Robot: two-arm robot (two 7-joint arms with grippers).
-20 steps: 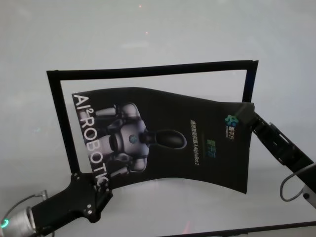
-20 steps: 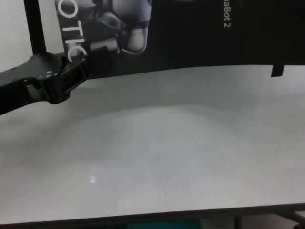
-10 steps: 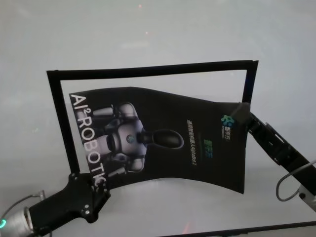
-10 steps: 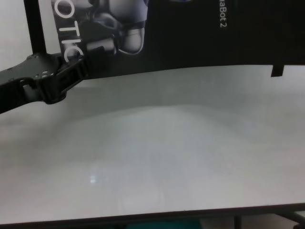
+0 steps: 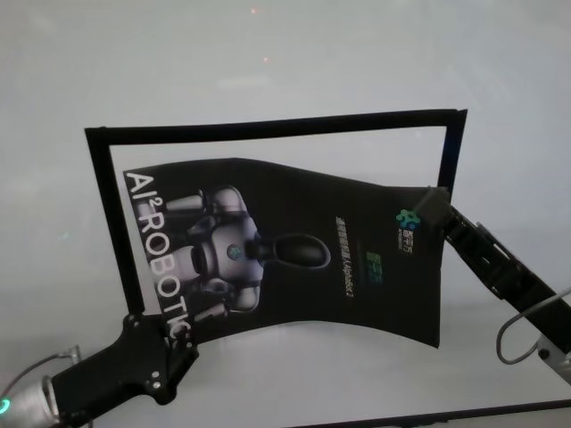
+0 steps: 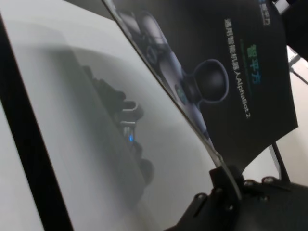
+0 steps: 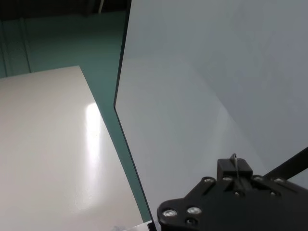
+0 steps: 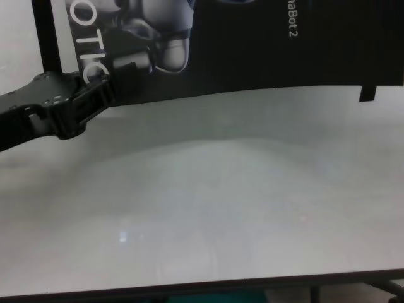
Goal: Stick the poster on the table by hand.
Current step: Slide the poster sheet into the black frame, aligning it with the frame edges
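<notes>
Two grippers pinch the glossy black poster (image 5: 294,259) at opposite corners: left gripper (image 5: 171,332), right gripper (image 5: 434,207); it bows between them above the table (image 5: 268,71).

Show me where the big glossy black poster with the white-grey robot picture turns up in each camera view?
Head: poster at centre, inside the black strip frame.
Chest: along the top edge.
Left wrist: upper right, curling.
Right wrist: only a thin edge, clamped.
Shared landmark: the "AlphaBot 2" text.
</notes>
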